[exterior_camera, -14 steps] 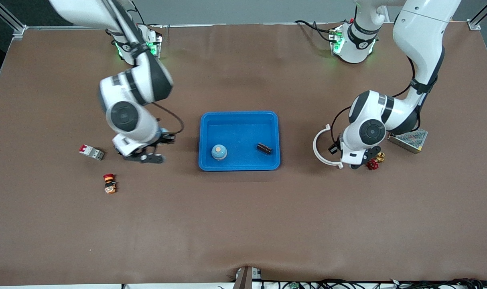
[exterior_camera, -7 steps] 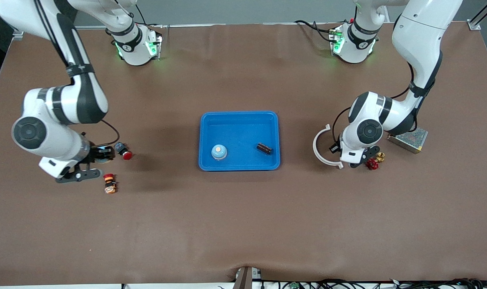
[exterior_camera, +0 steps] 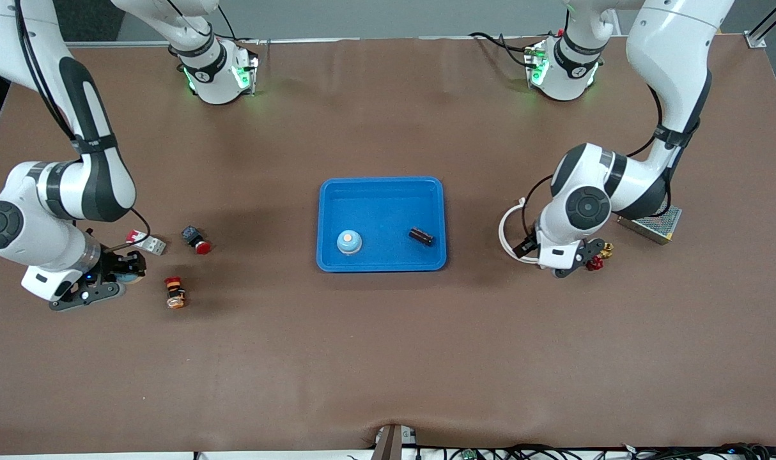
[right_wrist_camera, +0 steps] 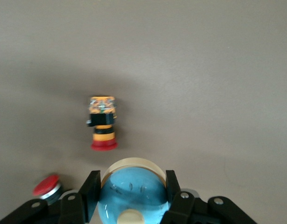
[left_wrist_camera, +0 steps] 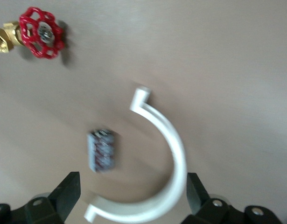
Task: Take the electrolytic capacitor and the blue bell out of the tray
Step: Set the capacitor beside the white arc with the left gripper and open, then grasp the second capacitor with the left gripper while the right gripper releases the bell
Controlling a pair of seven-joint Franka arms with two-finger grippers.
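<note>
The tray (exterior_camera: 381,186) looks like glossy blue plastic on a matt brown table (exterior_camera: 388,358). The valve (left_wrist_camera: 31,35) has a brass-like body; the white clip (left_wrist_camera: 166,154) looks like smooth plastic.

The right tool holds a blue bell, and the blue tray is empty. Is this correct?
No, the tray is not empty: the front view shows a second bell and a dark capacitor in it. The right tool does hold a blue bell.

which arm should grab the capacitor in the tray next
Left, probably: its end effector is open and empty, and the capacitor lies at its end of the tray. The right end effector is shut on a blue bell.
</note>
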